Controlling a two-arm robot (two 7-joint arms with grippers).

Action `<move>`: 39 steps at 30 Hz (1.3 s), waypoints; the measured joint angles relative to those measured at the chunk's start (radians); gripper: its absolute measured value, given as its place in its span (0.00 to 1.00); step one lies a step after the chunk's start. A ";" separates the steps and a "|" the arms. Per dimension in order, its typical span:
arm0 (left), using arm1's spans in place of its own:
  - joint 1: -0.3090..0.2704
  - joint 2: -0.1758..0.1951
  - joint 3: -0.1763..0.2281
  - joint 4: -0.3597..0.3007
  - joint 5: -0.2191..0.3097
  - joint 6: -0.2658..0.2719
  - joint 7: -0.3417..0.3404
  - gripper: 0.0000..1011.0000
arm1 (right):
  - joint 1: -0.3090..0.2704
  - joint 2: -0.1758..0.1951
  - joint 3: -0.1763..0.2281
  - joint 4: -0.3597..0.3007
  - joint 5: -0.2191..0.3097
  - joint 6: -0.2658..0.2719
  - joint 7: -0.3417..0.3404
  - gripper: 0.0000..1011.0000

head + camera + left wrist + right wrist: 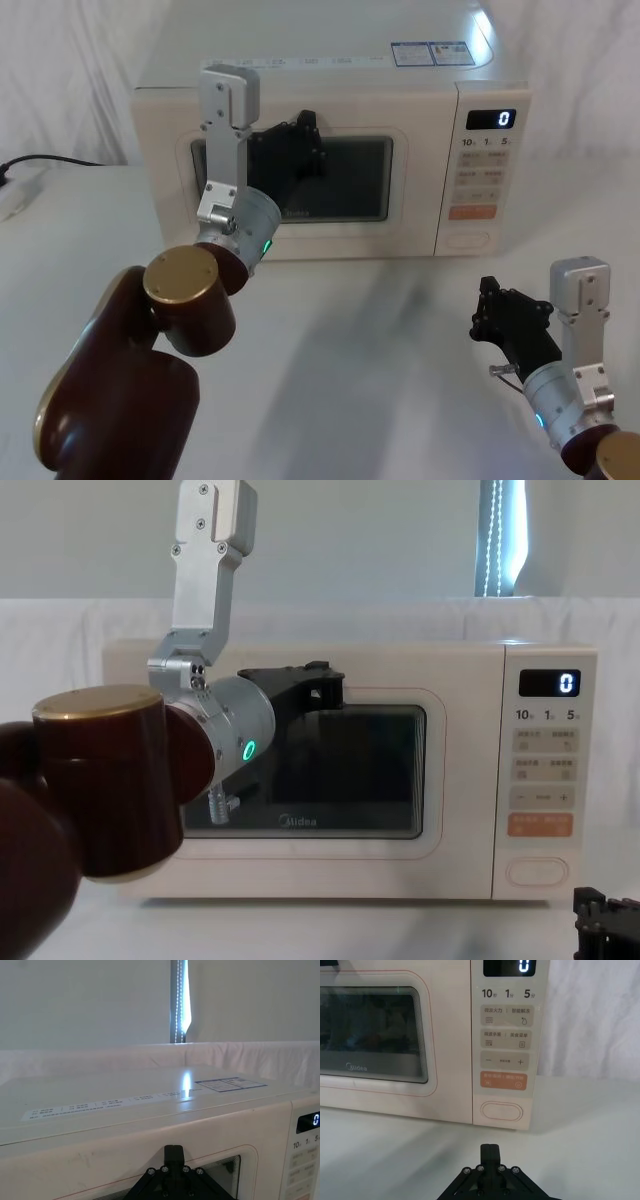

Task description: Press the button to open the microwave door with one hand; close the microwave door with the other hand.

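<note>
Door shut, left claw raised against it, right claw lined up with the button.

The microwave door (pixel 300 180) sits flush in the Midea microwave (pixel 330 80) on the table (pixel 380 320). I have the left claw (pixel 308 128) at the door's upper window edge, apparently to push; the right claw (pixel 484 312) waits before the button (pixel 501 1111), fingers together, empty. The left claw is closed.

Access around the microwave door (pixel 300 180): left gripper (pixel 308 135) is hanging before the door's upper part, blocking it. Bare table (pixel 380 310) is lying open in front of the door. The button (pixel 501 1111), right of the door, is standing unobstructed; right gripper (pixel 487 305) is waiting short of it.
</note>
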 joint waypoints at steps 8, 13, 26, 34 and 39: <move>0.059 0.012 -0.006 -0.081 -0.015 0.001 -0.003 0.00 | 0.000 0.000 0.000 0.000 0.000 0.000 0.000 0.00; 0.123 0.033 -0.014 -0.160 -0.023 0.018 0.000 0.00 | 0.000 0.000 0.000 0.000 0.000 0.000 0.000 0.00; 0.368 0.147 -0.088 -0.425 -0.099 0.073 -0.028 0.00 | 0.000 0.000 0.000 0.000 0.000 0.000 0.000 0.00; 0.496 0.199 -0.150 -0.525 -0.146 0.068 -0.026 0.00 | 0.000 0.000 0.000 0.000 0.000 0.000 0.000 0.00; 0.572 0.212 -0.172 -0.560 -0.151 0.037 -0.011 0.00 | 0.000 0.000 0.000 0.000 0.000 0.000 0.000 0.00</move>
